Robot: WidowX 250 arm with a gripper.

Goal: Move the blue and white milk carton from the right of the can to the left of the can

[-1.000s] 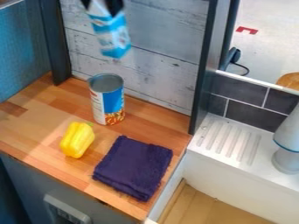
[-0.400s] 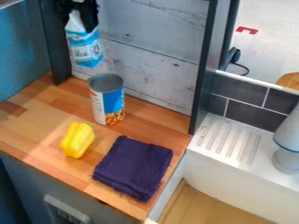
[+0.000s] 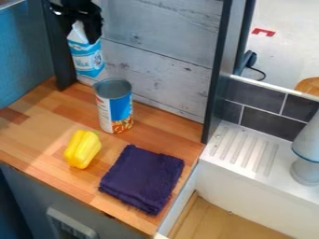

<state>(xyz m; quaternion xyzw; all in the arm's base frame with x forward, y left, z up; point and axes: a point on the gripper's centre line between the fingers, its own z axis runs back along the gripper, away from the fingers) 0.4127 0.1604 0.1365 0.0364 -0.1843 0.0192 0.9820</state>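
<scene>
The fingers (image 3: 94, 31) of the black gripper (image 3: 83, 36) were closed around the pale upper end of a blue-and-white carton (image 3: 87, 59), which hung above the tabletop (image 3: 37, 135) at the upper left of the view, in front of the whitewashed plank wall (image 3: 156, 70) and a dark post (image 3: 57, 56). Its long axis ran close to vertical, the lower end leaning slightly to the view's right. Near that end, lower and to the right, an open-topped can (image 3: 114, 108) stood upright, the closest obstacle. Farther down lay a yellow pepper (image 3: 81, 149), its green stem end towards the can, and, right of it, a folded dark purple cloth (image 3: 142, 179). Past the tabletop's right edge came a white ridged drainboard (image 3: 243, 150) with a grey-white object (image 3: 305, 156) upon it.
</scene>
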